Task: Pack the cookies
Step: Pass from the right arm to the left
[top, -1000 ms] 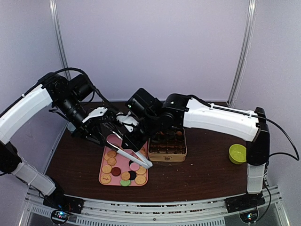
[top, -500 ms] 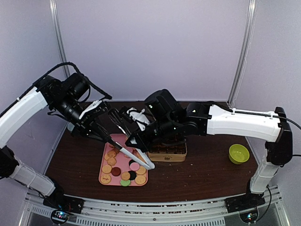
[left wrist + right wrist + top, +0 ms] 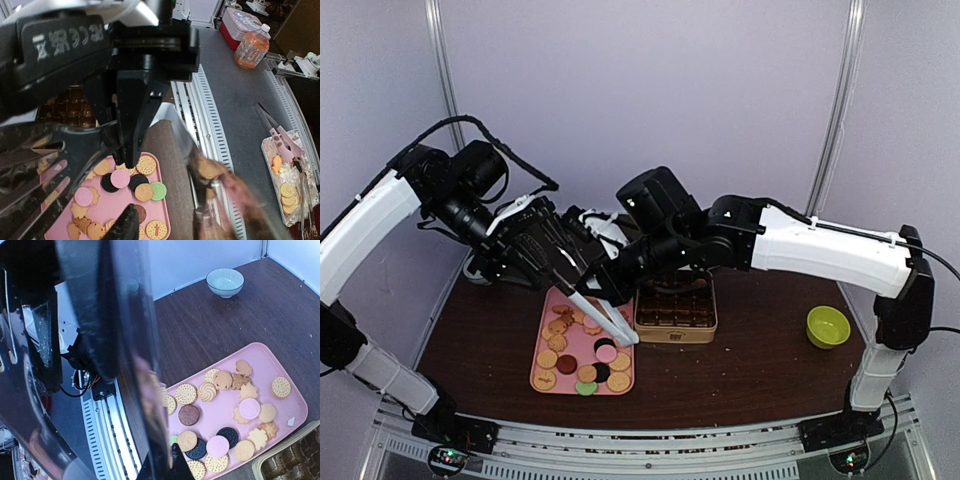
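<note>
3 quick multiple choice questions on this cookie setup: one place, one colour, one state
1. Where is the green bowl? A) on the table, right of the gold tin B) far left corner C) near left edge
2. Colour of the tray under the cookies? A) blue B) pink C) white
3. The gold tin is: A) lidded B) open C) tipped over
Answers: 1 A, it sits past the tin's right side; 2 B, pink shows between cookies; 3 B, its brown cups show.
</note>
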